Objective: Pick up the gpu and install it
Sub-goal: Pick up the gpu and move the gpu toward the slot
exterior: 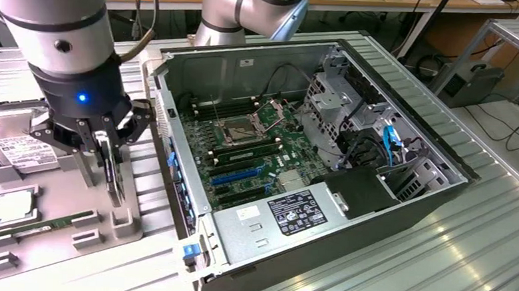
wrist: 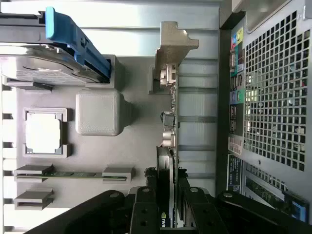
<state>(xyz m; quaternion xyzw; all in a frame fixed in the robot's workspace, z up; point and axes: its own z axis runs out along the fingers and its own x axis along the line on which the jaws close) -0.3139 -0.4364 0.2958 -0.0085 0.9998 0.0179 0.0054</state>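
The gpu [exterior: 114,178] is a thin black card that stands on edge over the grey parts tray [exterior: 141,199], to the exterior view's left of the open computer case [exterior: 398,213]. My gripper [exterior: 107,167] comes down on it from above. In the wrist view the card [wrist: 168,131] runs edge-on away from me, ending in its silver bracket [wrist: 171,46]. There my gripper [wrist: 168,217] is shut on the gpu, with a black finger [wrist: 145,210] pressed to each face. Its lower edge hangs above the tray; it is lifted clear of the holder.
The tray also holds a hard drive [exterior: 24,152], a processor [exterior: 14,205] and a green memory stick [exterior: 47,226]. Inside the case, the motherboard [exterior: 241,151] lies open with blue slots [exterior: 236,176]. The case's perforated rear wall [wrist: 273,97] stands close beside the card.
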